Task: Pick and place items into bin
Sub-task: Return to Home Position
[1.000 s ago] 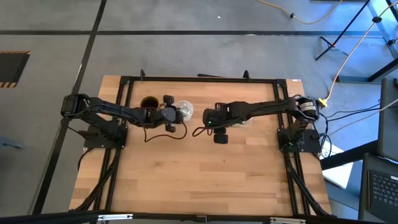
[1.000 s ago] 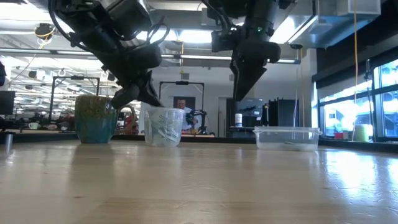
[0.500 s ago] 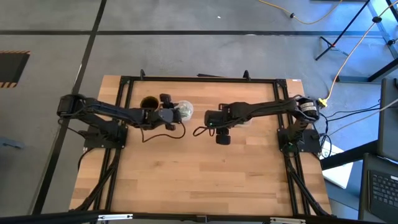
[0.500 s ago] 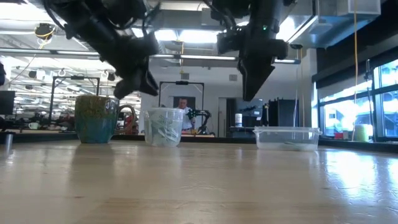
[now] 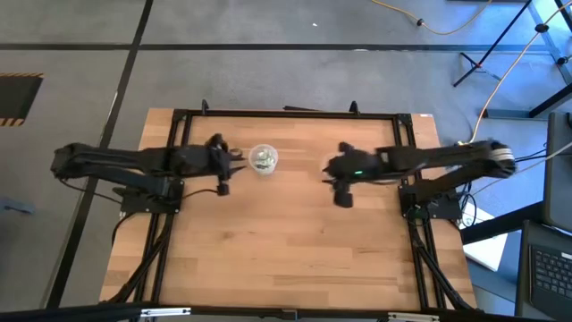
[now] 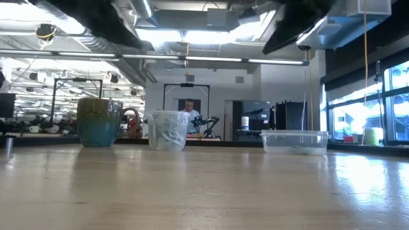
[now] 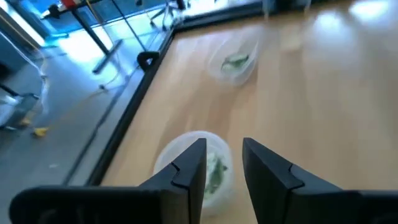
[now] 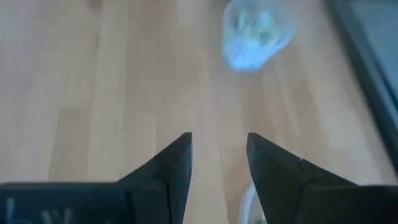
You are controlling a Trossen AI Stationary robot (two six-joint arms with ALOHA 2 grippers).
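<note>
Packets (image 5: 263, 159) sit in the clear cup (image 6: 167, 131), none loose on the table (image 5: 295, 250) — looks finished to us; left gripper (image 7: 222, 149) and right gripper (image 8: 219, 142) hover, both parted, empty.

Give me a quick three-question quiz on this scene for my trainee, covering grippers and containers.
1. True or false: the left gripper is shut on something.
2. In the low view, what stands between the mug and the clear bin? A) clear cup B) bottle C) bowl
3. Fill in: the right gripper is ____ and empty.

Key: 1 false, it is open with nothing in it. 2 A. 3 open.
</note>
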